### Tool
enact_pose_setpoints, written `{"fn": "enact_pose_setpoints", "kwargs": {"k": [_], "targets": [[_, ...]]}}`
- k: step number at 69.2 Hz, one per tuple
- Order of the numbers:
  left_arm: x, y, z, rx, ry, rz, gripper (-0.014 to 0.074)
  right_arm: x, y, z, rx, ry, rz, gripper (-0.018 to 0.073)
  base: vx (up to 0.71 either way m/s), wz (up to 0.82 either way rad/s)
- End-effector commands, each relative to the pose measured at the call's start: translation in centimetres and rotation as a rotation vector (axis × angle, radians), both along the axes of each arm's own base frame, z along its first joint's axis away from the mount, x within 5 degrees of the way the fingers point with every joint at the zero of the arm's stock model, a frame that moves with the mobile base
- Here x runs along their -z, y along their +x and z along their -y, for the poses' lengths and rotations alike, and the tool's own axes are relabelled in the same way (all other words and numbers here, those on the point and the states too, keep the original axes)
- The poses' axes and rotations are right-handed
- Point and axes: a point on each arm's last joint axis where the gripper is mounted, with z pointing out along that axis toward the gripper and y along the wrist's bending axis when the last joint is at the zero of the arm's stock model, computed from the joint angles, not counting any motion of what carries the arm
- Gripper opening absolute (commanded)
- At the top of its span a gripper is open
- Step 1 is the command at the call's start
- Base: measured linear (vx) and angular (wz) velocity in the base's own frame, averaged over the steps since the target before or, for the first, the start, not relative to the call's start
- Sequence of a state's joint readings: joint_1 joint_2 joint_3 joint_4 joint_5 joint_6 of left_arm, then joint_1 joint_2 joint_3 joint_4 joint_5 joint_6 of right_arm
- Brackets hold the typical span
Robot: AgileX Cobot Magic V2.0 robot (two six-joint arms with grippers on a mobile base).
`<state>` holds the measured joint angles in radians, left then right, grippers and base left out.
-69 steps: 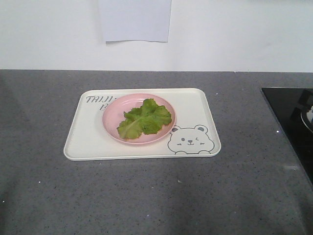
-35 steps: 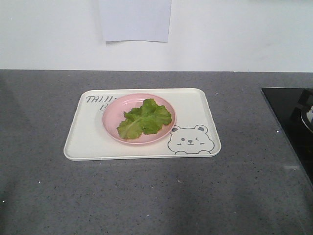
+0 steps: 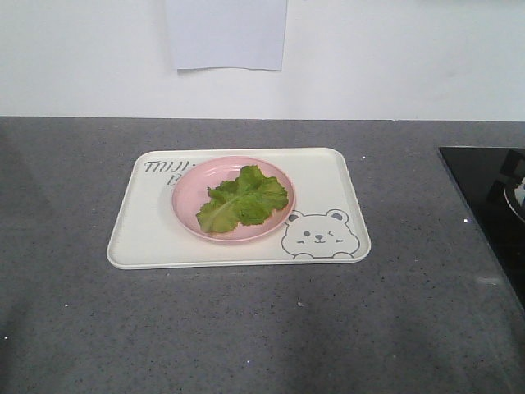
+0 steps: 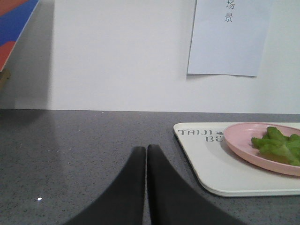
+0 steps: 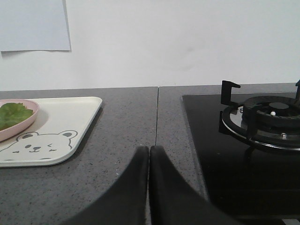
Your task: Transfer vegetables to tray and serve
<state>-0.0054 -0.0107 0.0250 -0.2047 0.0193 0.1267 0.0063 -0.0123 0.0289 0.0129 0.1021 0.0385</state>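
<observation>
**Lettuce on the pink plate, plate on the bear tray, both grippers closed and clear**

The vegetables (image 3: 243, 199), a bunch of crinkly green lettuce leaves, lie on a round pink plate (image 3: 190, 190), slightly toward its right side. The plate sits on the tray (image 3: 148, 238), a cream-white rectangle with a winking bear face at its front right corner and dark lettering at its back left corner that the plate partly covers. The tray rests flat on a speckled grey countertop (image 3: 246, 328).

The left gripper (image 4: 146, 154) shows in its wrist view as two dark fingers pressed together with nothing between them. It hangs low over bare countertop, to the left of the tray's near corner and apart from it. The right gripper (image 5: 149, 152) is likewise closed and empty, over the countertop near a seam line, between the tray on its left and a black glass hob (image 5: 211, 154) on its right. A gas burner (image 5: 267, 117) with black pan supports sits on that hob.

Behind the counter stands a white wall with a pale sheet of paper (image 3: 226, 34) fixed above the tray. In the left wrist view an orange and blue object (image 4: 14, 23) shows at the upper left corner. Nothing lies on the countertop between either gripper and the tray.
</observation>
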Motion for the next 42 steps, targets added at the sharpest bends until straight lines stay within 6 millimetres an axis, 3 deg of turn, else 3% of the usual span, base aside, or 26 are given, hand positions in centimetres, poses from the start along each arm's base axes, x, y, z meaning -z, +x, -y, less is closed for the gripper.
{"fn": "enact_pose_setpoints", "kwargs": {"k": [1, 42], "targets": [[-0.40, -0.13, -0.15, -0.017, -0.011, 0.078, -0.0006, -0.57, 0.00, 0.05, 0.008, -0.008, 0.082, -0.0004, 0.00, 0.00], [-0.40, -0.13, -0.15, -0.017, -0.011, 0.078, -0.0006, -0.54, 0.00, 0.05, 0.008, -0.008, 0.078, -0.0004, 0.00, 0.00]]}}
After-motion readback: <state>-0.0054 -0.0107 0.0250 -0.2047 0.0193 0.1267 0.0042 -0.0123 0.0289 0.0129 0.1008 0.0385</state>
